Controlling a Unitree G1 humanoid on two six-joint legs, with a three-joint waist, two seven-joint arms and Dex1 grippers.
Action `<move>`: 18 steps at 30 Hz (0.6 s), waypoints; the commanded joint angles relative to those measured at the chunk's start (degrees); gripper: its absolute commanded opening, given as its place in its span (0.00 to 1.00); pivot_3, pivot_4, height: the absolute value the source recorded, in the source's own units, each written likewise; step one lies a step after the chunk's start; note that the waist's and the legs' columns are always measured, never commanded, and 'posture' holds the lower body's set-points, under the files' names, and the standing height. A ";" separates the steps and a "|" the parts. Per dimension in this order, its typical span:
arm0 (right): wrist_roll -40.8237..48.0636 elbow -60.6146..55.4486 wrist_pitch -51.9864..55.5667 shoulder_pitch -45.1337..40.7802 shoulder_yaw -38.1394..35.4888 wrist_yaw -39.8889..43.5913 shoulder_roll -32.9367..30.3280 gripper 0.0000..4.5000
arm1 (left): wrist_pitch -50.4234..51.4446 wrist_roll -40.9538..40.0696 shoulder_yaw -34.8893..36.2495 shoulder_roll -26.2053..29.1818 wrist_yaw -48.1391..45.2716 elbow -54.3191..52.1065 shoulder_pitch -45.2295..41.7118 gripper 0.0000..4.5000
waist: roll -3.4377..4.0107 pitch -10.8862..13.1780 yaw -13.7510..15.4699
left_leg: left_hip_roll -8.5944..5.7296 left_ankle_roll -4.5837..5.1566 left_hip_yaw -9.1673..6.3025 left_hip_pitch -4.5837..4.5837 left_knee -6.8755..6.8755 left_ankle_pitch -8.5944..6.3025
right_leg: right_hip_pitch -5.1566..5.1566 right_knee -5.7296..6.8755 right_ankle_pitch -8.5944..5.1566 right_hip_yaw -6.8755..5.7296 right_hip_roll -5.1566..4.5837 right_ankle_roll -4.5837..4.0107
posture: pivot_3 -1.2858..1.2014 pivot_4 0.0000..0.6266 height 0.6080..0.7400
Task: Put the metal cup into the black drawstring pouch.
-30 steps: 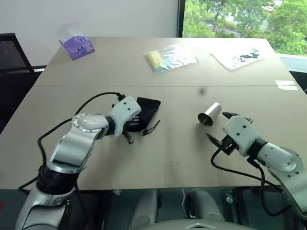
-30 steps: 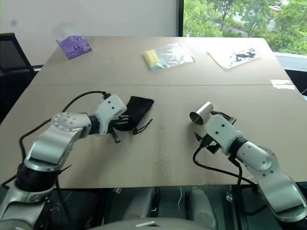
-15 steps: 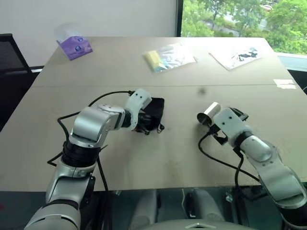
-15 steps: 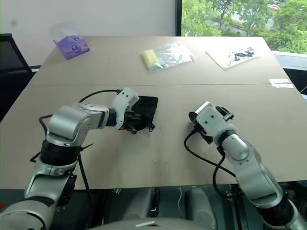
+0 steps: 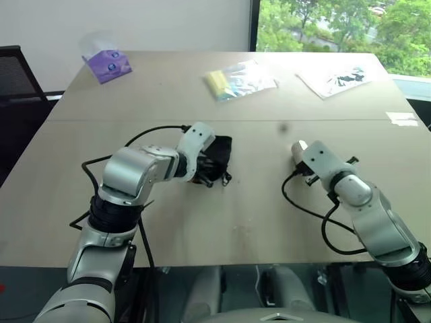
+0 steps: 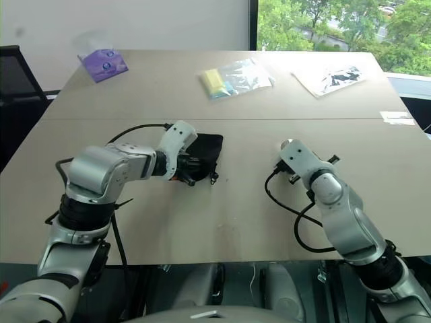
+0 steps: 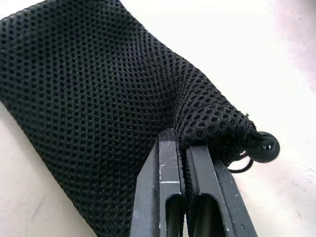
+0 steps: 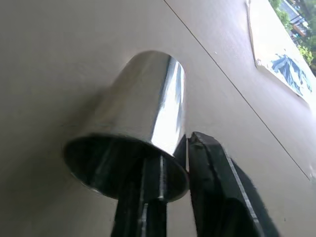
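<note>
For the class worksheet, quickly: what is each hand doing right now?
Left hand: closed on the black mesh drawstring pouch.
Right hand: closing on the rim of the shiny metal cup.

Black mesh pouch (silver cup).

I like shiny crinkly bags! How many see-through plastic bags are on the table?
1. One clear plastic bag with yellow contents lies at the far middle; a white packet with a dark print lies far right.
</note>
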 commanded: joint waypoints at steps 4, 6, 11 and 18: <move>1.06 -0.20 -5.02 1.14 -5.18 1.38 0.98 0.00 | 1.52 -2.60 3.59 -1.86 1.71 -2.63 -0.96 0.00 | 0.00 0.00 0.00 | 0.00 0.00 0.00 0.00 -0.01 0.00 | 0.00 -0.01 0.00 0.01 0.00 0.00 | 0.52 0.24 1.00; 0.65 0.47 -6.38 1.96 -5.95 1.56 0.26 0.00 | 2.46 -3.70 3.18 -1.63 1.35 -2.65 -1.59 0.00 | 0.00 0.00 0.03 | 0.00 -0.01 0.01 0.00 -0.01 0.00 | 0.00 -0.02 0.00 0.03 -0.01 0.00 | 0.52 0.24 1.00; 3.16 0.45 -10.39 3.93 -10.63 3.81 0.42 0.00 | 6.94 -5.42 3.92 -3.34 2.29 0.90 -5.78 0.00 | -0.02 0.01 0.18 | -0.02 -0.01 -0.01 -0.01 0.00 0.00 | 0.01 -0.01 0.00 -0.01 -0.02 0.01 | 0.52 0.24 1.00; 21.39 -8.19 -10.05 5.96 -25.16 13.01 8.35 0.00 | 8.21 -18.05 7.85 -7.87 12.24 21.66 -15.66 0.00 | 0.00 0.03 -0.05 | -0.01 0.01 -0.03 0.00 -0.01 0.00 | 0.00 0.01 0.00 -0.02 -0.01 0.01 | 0.52 0.24 1.00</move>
